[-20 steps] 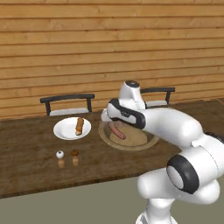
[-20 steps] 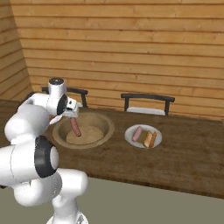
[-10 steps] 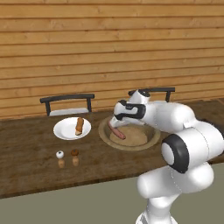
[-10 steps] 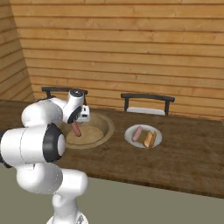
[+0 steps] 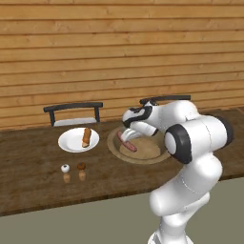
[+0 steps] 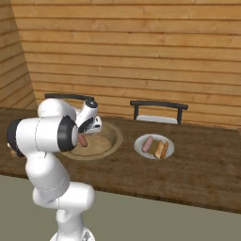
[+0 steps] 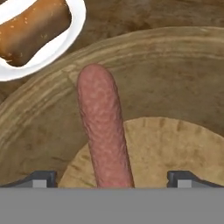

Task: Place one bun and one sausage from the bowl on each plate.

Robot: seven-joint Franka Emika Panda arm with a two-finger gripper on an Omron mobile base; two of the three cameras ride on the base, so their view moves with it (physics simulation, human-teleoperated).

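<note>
While one sausage (image 7: pixel 105 135) remains, two plates (image 5: pixel 71 141) hold food.

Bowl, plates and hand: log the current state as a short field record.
bowl: wooden, on table, holds one sausage
left plate: one bun, no sausage
right plate: sausage and bun side by side
hand: open, low over the bowl, fingertips either side of the sausage
shakers: two, in front of the left plate
remaining: sausage from bowl to left plate
</note>
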